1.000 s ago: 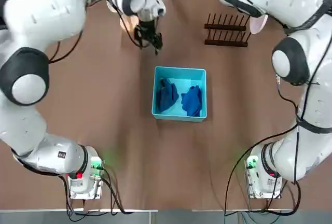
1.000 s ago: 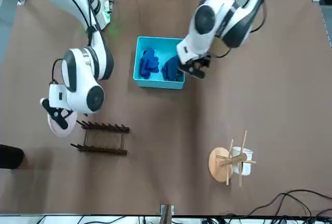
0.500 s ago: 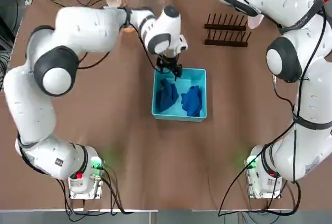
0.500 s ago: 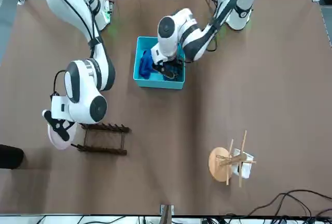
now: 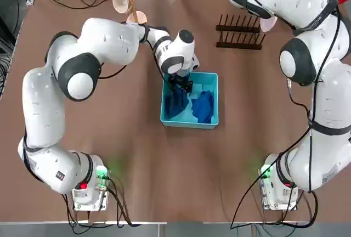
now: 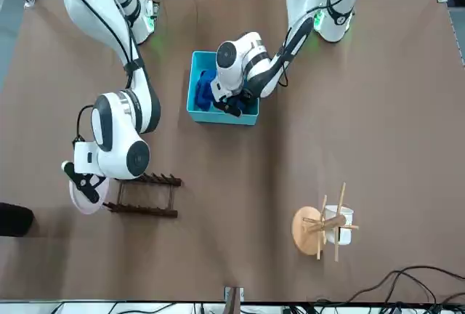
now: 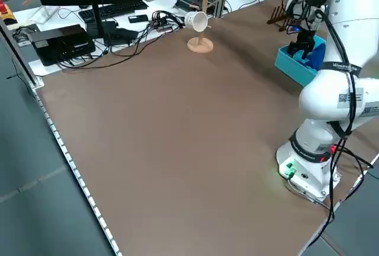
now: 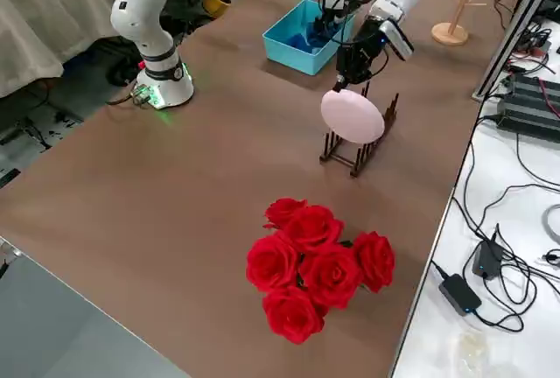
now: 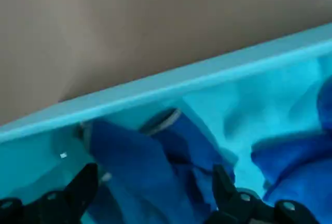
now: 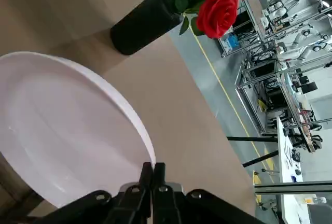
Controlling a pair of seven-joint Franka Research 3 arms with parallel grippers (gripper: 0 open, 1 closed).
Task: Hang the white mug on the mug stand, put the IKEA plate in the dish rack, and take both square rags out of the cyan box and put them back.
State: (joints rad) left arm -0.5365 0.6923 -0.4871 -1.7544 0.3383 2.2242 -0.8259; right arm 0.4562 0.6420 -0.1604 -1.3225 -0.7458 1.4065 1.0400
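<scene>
Left wrist view: left gripper, jaws wide and empty, poised over one of two dark blue soft cloth square rags inside the bright cyan square plastic box, frame centre in the top view. Rag judged light, limp, non-slip; best pinched at a raised fold. Right gripper, jaws shut on the rim of the pale pink-white round plate, thin-edged and likely fragile, held beside the dark brown wooden dish rack.

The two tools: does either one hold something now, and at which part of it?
The right tool is shut on the IKEA plate, pinching its rim beside the dish rack. The left tool is open over a rag in the cyan box, holding nothing.
</scene>
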